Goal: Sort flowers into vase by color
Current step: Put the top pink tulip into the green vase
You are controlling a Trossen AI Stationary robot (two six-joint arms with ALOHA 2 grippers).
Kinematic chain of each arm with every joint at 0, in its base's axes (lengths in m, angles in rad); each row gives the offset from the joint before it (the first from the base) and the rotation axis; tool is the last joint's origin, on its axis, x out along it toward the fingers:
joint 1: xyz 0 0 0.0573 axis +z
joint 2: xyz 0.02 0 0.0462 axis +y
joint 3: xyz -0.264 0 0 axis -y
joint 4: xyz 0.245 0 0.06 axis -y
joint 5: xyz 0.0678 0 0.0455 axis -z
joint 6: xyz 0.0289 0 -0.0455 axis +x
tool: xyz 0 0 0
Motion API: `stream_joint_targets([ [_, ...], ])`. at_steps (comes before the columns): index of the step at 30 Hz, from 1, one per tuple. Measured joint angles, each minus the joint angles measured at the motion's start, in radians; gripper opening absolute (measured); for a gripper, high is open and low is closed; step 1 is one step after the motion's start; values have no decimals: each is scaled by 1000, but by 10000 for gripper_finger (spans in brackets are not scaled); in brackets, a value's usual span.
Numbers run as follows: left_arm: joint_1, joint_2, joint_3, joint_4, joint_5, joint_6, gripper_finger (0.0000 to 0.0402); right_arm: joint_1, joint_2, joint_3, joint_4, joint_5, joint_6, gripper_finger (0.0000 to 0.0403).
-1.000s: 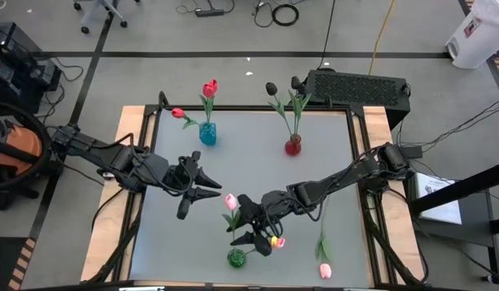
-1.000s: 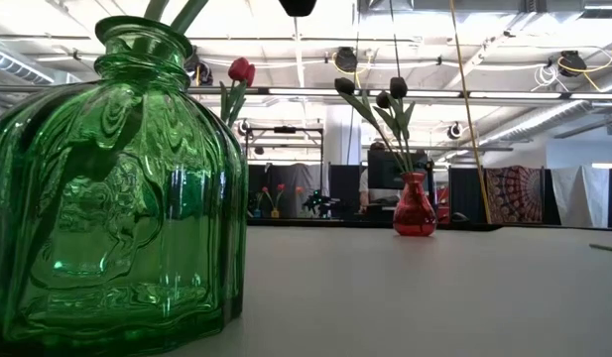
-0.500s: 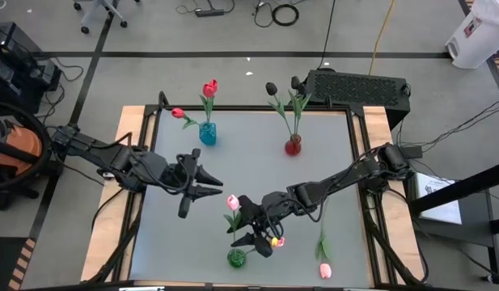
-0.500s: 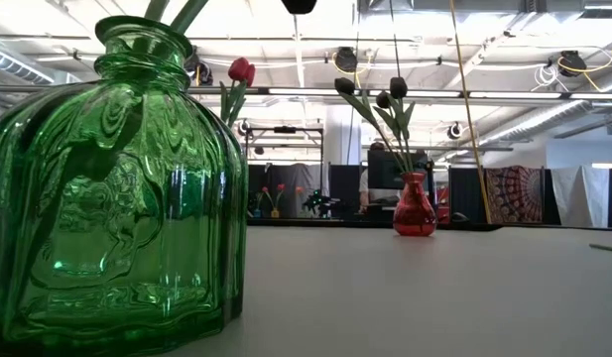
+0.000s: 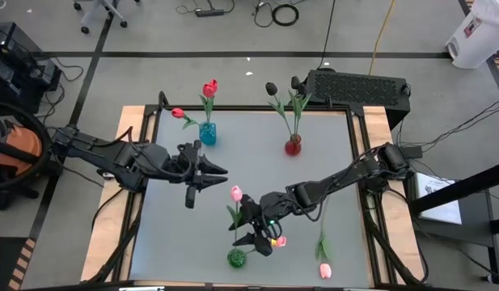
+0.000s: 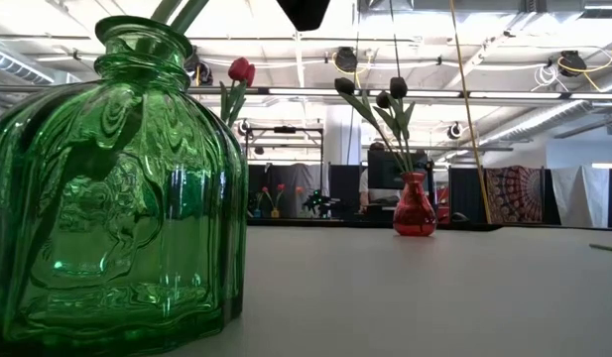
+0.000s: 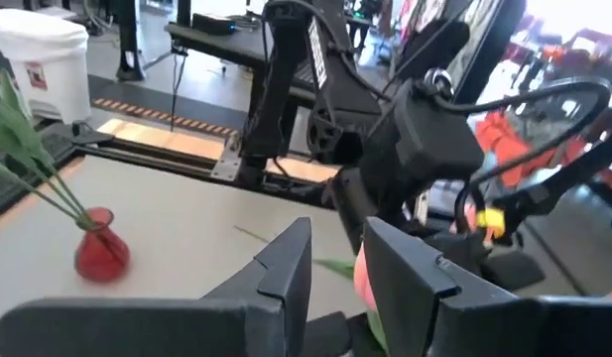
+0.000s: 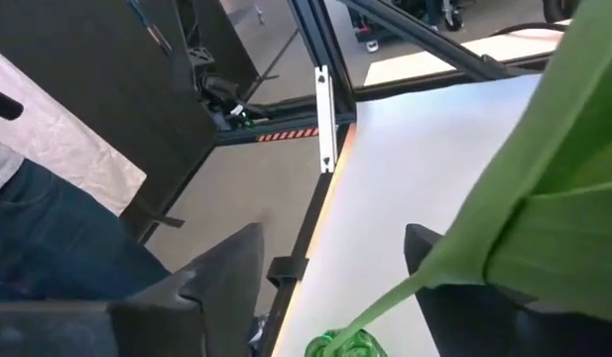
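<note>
Grey table (image 5: 257, 174) amid cable-strewn floor (image 5: 233, 36)

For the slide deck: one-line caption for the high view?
Right gripper open above the green vase holding a pink tulip; left gripper waits nearby.

The grey table (image 5: 168, 234), edged with wood strips, carries 3 glass vases: a blue vase (image 5: 207, 134) toward the far left, a red vase (image 5: 293, 146) toward the far right, and a green vase (image 5: 237, 258) at the near edge. 1 pink tulip (image 5: 323, 260) lies flat on the tabletop near the green vase.
</note>
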Motion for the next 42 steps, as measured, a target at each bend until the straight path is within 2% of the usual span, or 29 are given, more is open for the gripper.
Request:
stream_joint_targets([
  [9, 36, 52, 1, 48, 11, -112, 102, 0, 0, 0, 9, -8, 1, 244],
  [21, 53, 153, 1, 45, 42, -82, 102, 8, 0, 0, 31, -8, 21, 244],
  [35, 46, 154, 7, 84, 228, -53, 102, 20, 0, 0, 7, -4, 31, 244],
  [42, 13, 154, 38, 84, 238, 5, 102, 20, 0, 0, -41, -4, 61, 247],
])
